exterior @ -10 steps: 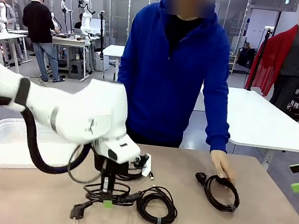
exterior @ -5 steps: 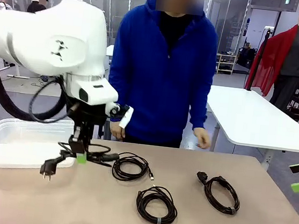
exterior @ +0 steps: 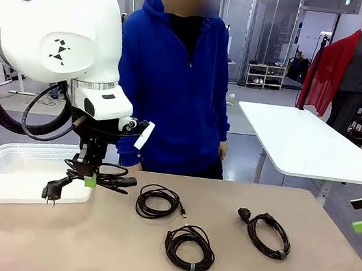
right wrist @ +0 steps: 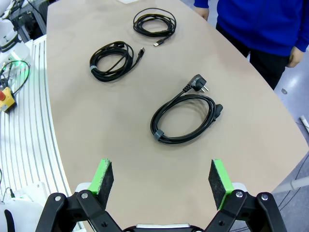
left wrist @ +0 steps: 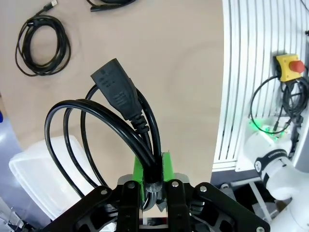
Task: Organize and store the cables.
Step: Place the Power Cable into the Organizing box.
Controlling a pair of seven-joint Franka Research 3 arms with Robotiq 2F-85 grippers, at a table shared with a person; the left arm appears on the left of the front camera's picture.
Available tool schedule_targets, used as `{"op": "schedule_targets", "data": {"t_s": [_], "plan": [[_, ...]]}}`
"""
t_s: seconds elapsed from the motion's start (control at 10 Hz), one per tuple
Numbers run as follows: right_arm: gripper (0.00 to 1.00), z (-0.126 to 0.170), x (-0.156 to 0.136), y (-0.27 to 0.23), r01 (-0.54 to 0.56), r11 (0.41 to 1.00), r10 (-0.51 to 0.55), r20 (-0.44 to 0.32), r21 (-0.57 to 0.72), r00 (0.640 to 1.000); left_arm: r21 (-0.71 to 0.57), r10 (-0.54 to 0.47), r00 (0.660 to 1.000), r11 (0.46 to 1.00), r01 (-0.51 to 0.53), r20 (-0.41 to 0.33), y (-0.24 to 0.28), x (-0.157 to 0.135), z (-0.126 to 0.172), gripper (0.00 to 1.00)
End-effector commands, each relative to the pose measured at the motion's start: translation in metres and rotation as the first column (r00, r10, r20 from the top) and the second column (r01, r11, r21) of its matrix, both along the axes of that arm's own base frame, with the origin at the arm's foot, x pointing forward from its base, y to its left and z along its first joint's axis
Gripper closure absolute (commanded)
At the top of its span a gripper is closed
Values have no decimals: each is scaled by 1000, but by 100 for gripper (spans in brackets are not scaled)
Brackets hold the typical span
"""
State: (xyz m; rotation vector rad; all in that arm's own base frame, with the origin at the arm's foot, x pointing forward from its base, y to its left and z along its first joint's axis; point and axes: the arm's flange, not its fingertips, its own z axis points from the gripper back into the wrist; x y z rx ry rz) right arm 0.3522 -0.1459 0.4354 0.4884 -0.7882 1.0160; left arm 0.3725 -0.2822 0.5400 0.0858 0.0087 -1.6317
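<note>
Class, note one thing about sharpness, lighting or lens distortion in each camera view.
Front view: even light, faint shadows under the coiled cables. Left wrist view: the held cable looms large yet sharp. Right wrist view: the table edge bows, wide-angle.

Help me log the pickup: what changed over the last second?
The left gripper, shut on a black coiled power cable, lifted it off the table and carried it left to the clear plastic bin. The person let go of the rightmost black coil. That coil, the two other coils and the open right gripper stayed put.
</note>
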Motion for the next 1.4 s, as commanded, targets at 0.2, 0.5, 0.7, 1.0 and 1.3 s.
{"op": "schedule_targets", "data": {"t_s": [0.2, 0.5, 0.7, 1.0, 1.3], "plan": [[0, 1, 1, -1, 1, 1000, -1, 11, 15, 1000, -20, 26, 1000, 999, -26, -10, -2, -1, 1, 100], [0, 1, 1, -1, 1, 1000, -1, 11, 15, 1000, -55, 48, 998, 997, -47, 28, 28, 19, 25, 83], [0, 1, 1, -1, 1, 1000, -1, 11, 15, 1000, -60, 44, 988, 998, -35, 150, 61, 37, 43, 83], [0, 1, 1, -1, 1, 1000, -1, 11, 15, 1000, 6, -79, 983, 997, 79, 167, 113, 53, 62, 83], [0, 1, 1, -1, 1, 1000, -1, 11, 15, 1000, -31, -19, 982, 999, 26, 190, 166, 73, 75, 83]]}}
